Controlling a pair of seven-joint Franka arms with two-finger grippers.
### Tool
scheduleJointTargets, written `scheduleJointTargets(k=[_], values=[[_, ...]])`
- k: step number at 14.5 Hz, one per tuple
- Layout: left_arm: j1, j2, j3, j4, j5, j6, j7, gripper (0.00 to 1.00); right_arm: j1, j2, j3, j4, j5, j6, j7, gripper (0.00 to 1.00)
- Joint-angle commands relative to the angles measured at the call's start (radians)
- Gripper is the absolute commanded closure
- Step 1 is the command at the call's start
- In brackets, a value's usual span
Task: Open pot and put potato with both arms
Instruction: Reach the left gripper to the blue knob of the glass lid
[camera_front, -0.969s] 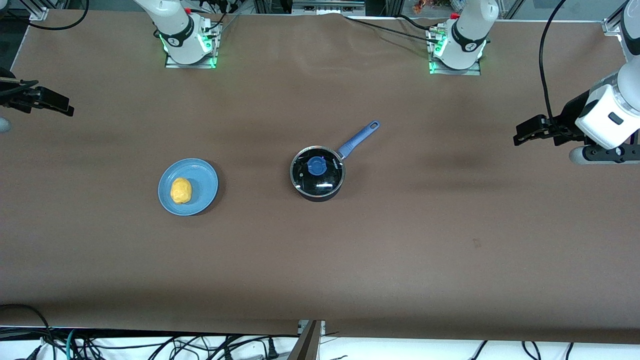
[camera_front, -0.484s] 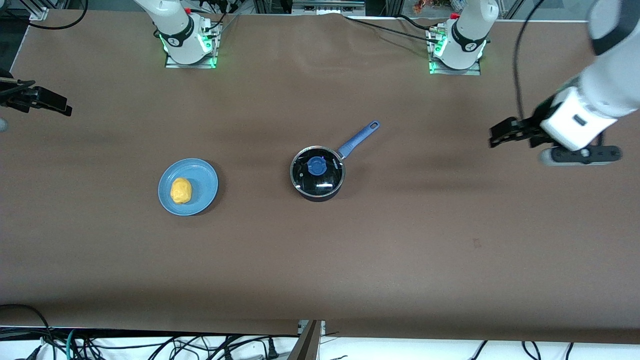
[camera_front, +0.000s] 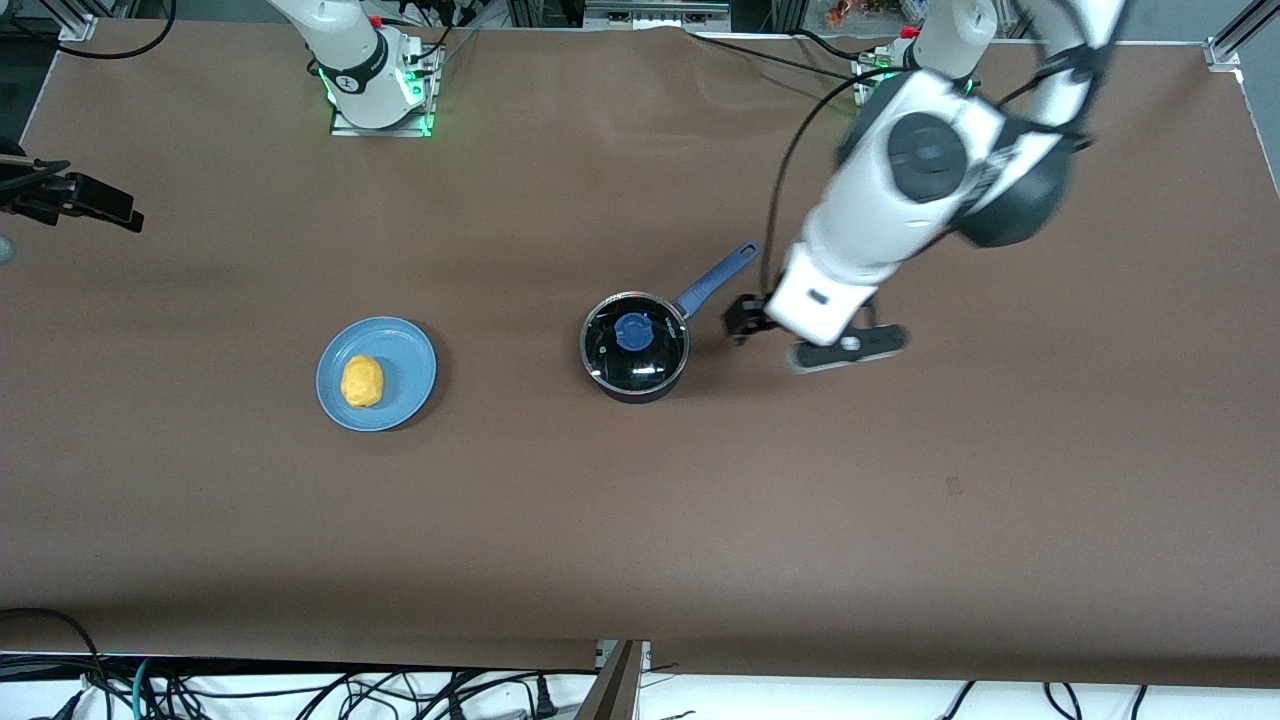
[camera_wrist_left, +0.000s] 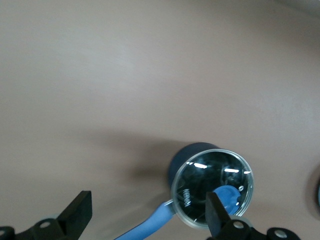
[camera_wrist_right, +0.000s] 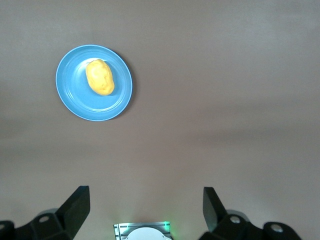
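Observation:
The black pot (camera_front: 640, 394) with a blue handle (camera_front: 718, 275) stands mid-table, covered by a glass lid with a blue knob (camera_front: 632, 332). The yellow potato (camera_front: 362, 381) lies on a blue plate (camera_front: 405, 365) toward the right arm's end. My left gripper (camera_front: 745, 318) is open and empty over the table beside the pot's handle. In the left wrist view, the pot's handle (camera_wrist_left: 150, 227) lies between its fingers (camera_wrist_left: 80, 215). My right gripper (camera_front: 75, 200) is open and empty at the right arm's end and waits. The right wrist view shows the potato (camera_wrist_right: 100, 76) and plate (camera_wrist_right: 75, 100).
The brown table (camera_front: 640, 520) carries only the pot and the plate. The arm bases (camera_front: 375, 85) stand along the table edge farthest from the front camera. Cables hang below the edge nearest to it.
My left arm has swung in from the left arm's end of the table to beside the pot's handle. The right arm, the pot and the potato have not moved.

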Motion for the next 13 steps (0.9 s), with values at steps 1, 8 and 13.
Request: scheduleJointTargets(k=[1,8,13], values=[[-0.123,0.154,0.034,0.163,0.051,0.014,-0.101,0.0,-0.007,-0.018,0.0,-0.006,-0.006,-0.011,-0.013,0.0],[-0.358,0.315,0.181,0.261,0.056,0.014,-0.127,0.0,-0.007,-0.018,0.0,-0.006,-0.006,-0.015,-0.013,0.0],[-0.375,0.346,0.18,0.25,0.102,0.018,-0.13,0.0,-0.007,-0.018,0.0,-0.006,-0.009,-0.011,-0.013,0.0]])
